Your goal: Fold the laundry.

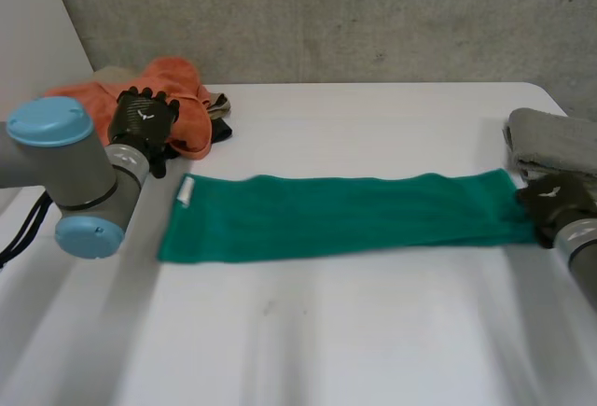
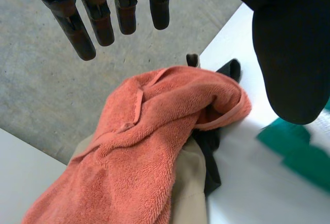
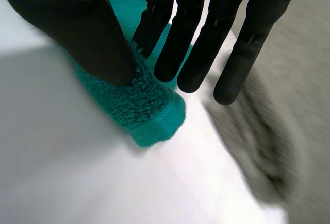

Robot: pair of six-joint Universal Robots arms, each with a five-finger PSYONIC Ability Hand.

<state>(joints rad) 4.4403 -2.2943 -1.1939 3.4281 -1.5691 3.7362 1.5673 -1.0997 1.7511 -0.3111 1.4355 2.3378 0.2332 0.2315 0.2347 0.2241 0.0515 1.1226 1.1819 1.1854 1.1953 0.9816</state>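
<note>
One end of the green towel (image 1: 336, 215) is pinched in your right robot hand (image 1: 557, 199), and its long axis runs across the tabletop (image 1: 373, 331) to the free end near your left robot hand (image 1: 142, 119), open and empty over the orange towel pile (image 1: 191, 98).
</note>
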